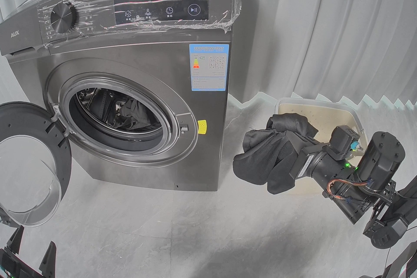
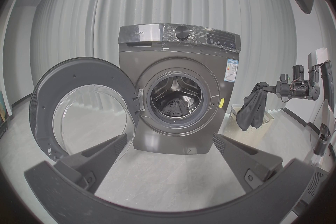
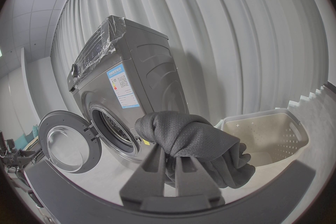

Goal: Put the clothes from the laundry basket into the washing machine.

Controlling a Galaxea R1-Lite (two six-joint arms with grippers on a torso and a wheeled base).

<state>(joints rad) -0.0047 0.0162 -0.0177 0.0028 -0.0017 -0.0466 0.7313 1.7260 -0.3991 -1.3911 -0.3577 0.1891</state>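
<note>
A dark garment (image 1: pixel 267 155) hangs from my right gripper (image 1: pixel 295 148), which is shut on it above the floor between the laundry basket (image 1: pixel 321 103) and the washing machine (image 1: pixel 143 74). In the right wrist view the cloth (image 3: pixel 189 137) bunches over the closed fingers (image 3: pixel 150 172), with the beige basket (image 3: pixel 297 130) behind. The machine's round door (image 1: pixel 26 161) is swung wide open, and dark clothes (image 1: pixel 132 111) lie in the drum. My left gripper (image 1: pixel 30 255) stays low at the near left, open, facing the drum opening (image 2: pixel 176 98).
White curtains (image 1: pixel 330 18) hang behind the machine and basket. Grey floor (image 1: pixel 173 226) stretches in front of the machine. The open door (image 2: pixel 84 102) juts out on the machine's left side, close to my left arm.
</note>
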